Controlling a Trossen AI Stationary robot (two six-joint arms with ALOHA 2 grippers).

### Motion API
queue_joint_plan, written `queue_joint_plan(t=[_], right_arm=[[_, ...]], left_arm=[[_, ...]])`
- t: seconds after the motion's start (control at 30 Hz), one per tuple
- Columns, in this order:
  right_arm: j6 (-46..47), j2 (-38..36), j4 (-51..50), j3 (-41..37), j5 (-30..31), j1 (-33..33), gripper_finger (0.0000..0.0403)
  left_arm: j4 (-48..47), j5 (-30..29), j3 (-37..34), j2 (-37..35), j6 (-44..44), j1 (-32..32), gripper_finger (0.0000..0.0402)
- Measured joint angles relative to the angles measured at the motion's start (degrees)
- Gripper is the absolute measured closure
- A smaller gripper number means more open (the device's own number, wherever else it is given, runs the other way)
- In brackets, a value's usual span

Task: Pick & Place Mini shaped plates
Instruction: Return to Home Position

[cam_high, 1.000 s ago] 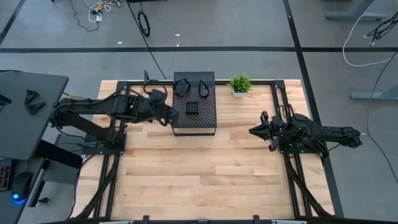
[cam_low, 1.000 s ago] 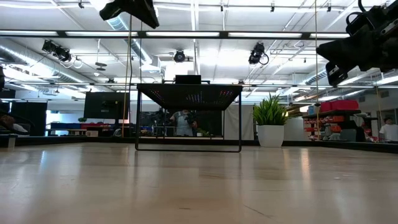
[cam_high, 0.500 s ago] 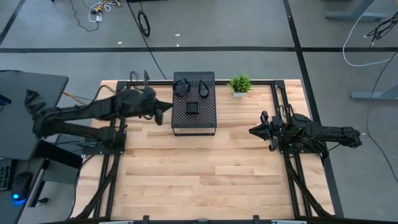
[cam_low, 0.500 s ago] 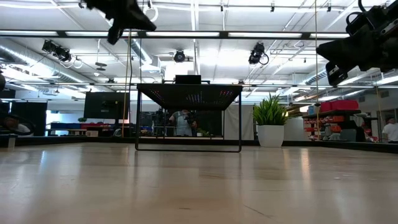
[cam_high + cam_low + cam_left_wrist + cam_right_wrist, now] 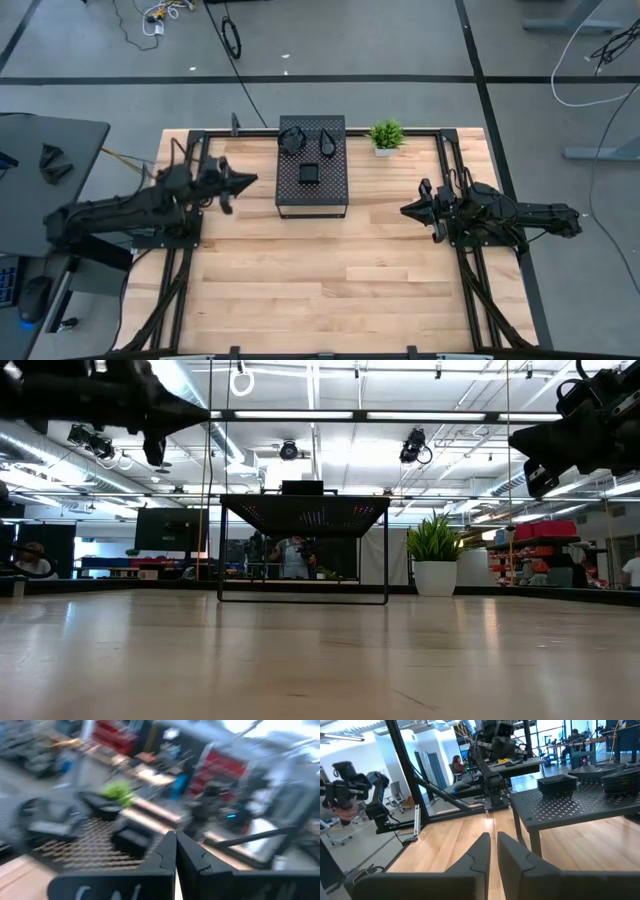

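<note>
Three plate stacks [image 5: 309, 153] on box [image 5: 312, 195]; shapes differ

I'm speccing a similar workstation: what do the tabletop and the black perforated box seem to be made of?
Tabletop: looks like butcher-block wood, pale planks with visible joints and grain, light sheen. Black perforated box: probably painted sheet metal, matte black, with a regular grid of small punched holes and thin legs; plastic cannot be ruled out.

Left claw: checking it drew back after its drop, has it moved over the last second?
Yes. The left claw has pulled away from the perforated box toward the table's left side, shut and empty.
</note>
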Motion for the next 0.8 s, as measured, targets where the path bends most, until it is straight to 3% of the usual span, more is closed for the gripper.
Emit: queue_joint_plan(t=[0.1, 0.27, 0.67, 0.8], right_arm=[[0.0, 0.0, 0.0, 0.0, 0.0, 0.0, 0.0364], [0.0, 0.0, 0.0, 0.0, 0.0, 0.0, 0.0364], [0.0, 0.0, 0.0, 0.0, 0.0, 0.0, 0.0364], [0.0, 0.0, 0.0, 0.0, 0.0, 0.0, 0.0364]], left_arm=[[9.6, 3.6, -6.8, -2.9, -0.6, 0.0, 0.0399], [19.7, 3.7, -14.9, -7.5, -2.6, -1.2, 0.0400], [15.0, 3.5, -16.1, -13.1, 5.8, -11.5, 0.0401], [9.2, 5.9, -16.1, -14.3, 9.6, -12.5, 0.0401]])
